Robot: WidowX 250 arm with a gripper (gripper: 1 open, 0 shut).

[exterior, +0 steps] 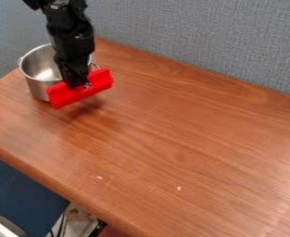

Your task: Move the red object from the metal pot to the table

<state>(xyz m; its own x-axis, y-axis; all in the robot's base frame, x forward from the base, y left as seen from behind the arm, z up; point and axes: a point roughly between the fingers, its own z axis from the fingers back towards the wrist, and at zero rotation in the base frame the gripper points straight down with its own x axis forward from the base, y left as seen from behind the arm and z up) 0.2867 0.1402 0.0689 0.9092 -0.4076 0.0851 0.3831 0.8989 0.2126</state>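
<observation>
the red object (81, 89), a bright red rectangular block, is out of the shiny round steel pot (38, 71) and just beside it, low over the reddish-brown wooden table (172, 130). our black gripper (74, 80) is clamped on it; we judge only the release remains.

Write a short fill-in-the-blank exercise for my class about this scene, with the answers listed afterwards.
1. The hand is shut on the ____ object.
2. The metal pot stands near the table's far-left corner, and it looks ____ inside.
3. The block now sits just outside the pot, low over the ____ tabletop.

Answers: red; empty; wooden
</observation>
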